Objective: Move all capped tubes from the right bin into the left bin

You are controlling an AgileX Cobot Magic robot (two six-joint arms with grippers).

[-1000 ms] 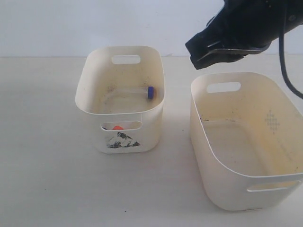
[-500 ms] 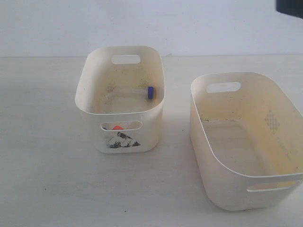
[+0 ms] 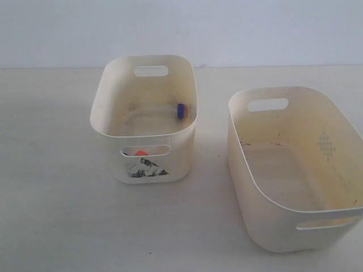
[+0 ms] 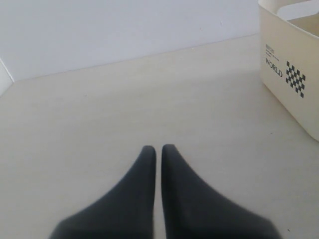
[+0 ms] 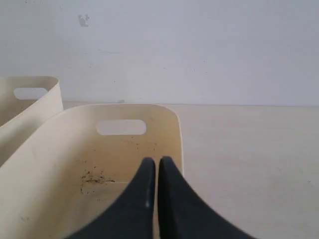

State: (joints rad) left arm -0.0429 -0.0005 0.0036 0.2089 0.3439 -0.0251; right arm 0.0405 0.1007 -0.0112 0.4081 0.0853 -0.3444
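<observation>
We see the left bin (image 3: 176, 156) and the right bin (image 3: 255, 204) standing apart, with a strip of bare table (image 3: 212, 170) between their walls. A blue-capped tube (image 3: 169, 110) lies in the left bin, its cap close to the right wall, and an orange cap (image 3: 140, 152) shows through the near handle slot. The left gripper (image 4: 158, 149) hangs over open table, fingers pressed together on nothing. The right gripper (image 5: 153, 160) sits back on the near side of the right bin, fingers also together and gripping nothing. It points toward the far wall's handle slot.
</observation>
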